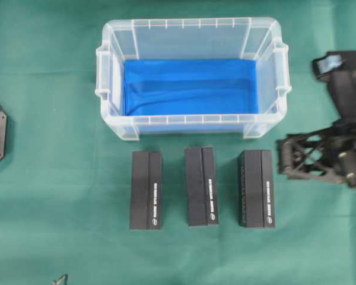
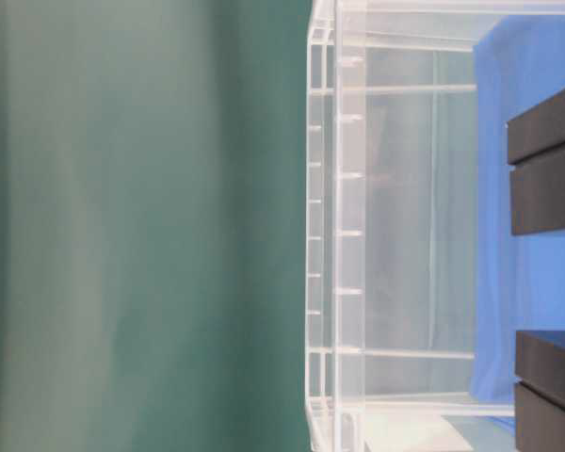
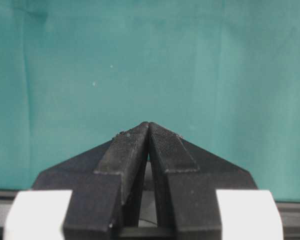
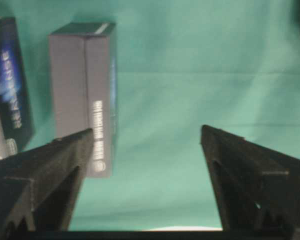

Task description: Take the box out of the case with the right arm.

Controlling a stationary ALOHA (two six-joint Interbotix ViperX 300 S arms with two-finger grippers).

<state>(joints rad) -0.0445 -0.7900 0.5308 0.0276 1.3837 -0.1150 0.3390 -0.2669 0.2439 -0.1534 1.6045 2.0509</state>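
Right gripper (image 4: pixel 147 150) spread, empty, box (image 1: pixel 256 189) just beside it — case (image 1: pixel 193 127) empty; removal looks done, retreat next.

Clear glossy plastic case (image 1: pixel 193 29) on matt green cloth (image 1: pixel 53 196)

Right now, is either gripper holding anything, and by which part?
Nothing is held. The right gripper is open over bare green cloth, and the left gripper is shut on nothing. All three black boxes stand outside the case.
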